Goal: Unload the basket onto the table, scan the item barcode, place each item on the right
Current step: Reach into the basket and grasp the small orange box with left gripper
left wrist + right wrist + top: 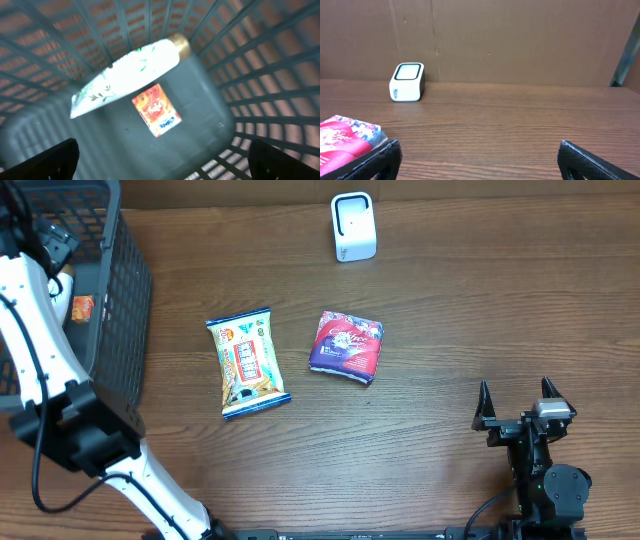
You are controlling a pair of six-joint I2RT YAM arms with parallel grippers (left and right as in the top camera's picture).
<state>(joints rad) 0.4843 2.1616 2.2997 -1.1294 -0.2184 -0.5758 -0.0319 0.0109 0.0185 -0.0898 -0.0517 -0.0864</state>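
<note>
My left gripper hangs open inside the black basket, above a white tube with a gold cap and a small orange sachet lying on the basket floor; it holds nothing. On the table lie a blue-and-orange snack packet and a red-and-purple packet. The white scanner stands at the far edge. My right gripper rests open and empty at the front right, facing the scanner, with the red packet by its left finger. No barcode shows.
The basket's mesh walls close in around my left gripper. The left arm's white links cross over the basket's front side. A brown cardboard wall stands behind the table.
</note>
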